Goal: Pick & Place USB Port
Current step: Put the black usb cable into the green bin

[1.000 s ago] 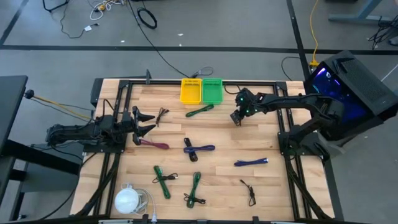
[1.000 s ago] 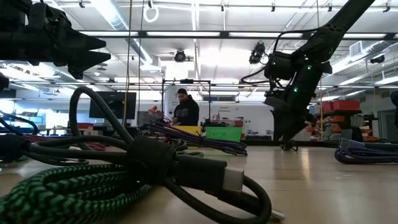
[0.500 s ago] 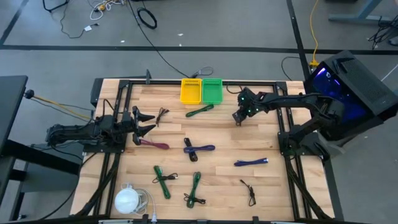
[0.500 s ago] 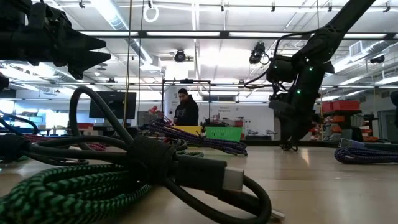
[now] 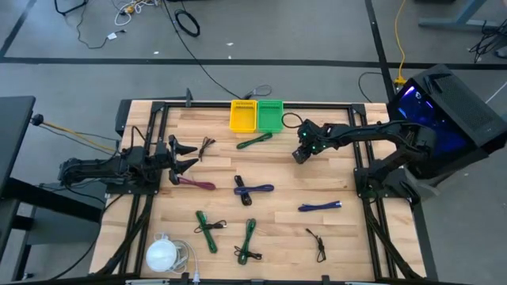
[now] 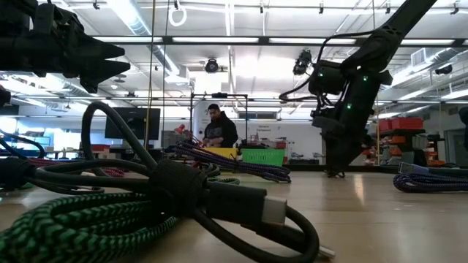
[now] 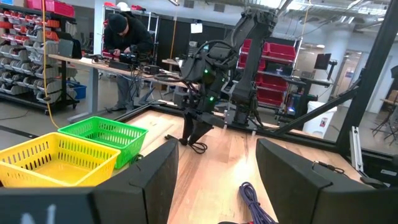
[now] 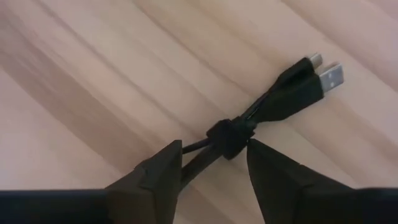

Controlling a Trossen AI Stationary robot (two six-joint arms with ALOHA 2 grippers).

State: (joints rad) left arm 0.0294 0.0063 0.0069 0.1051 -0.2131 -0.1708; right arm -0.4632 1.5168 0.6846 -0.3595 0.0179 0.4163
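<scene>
A black USB cable (image 8: 273,102), bundled with a strap (image 8: 227,138), lies flat on the wooden table; it also shows in the left wrist view (image 7: 199,147). My right gripper (image 5: 299,155) points down at it at the table's far right-centre. It is open, one finger on each side of the bundle just behind the strap (image 8: 208,163). In the low view its fingertips (image 6: 333,171) reach the table top. My left gripper (image 5: 187,156) is open and empty, held above the table's left side.
A yellow basket (image 5: 243,116) and a green basket (image 5: 270,115) stand at the far edge. Other bundled cables lie about: green (image 5: 253,142), purple (image 5: 196,184), blue (image 5: 319,207), green (image 5: 206,229), black (image 5: 318,244). A white round thing (image 5: 162,253) sits near left. A person stands beyond the table (image 6: 219,128).
My right gripper has gone down to the table top and a little toward the table's near edge, and has turned more upright.
</scene>
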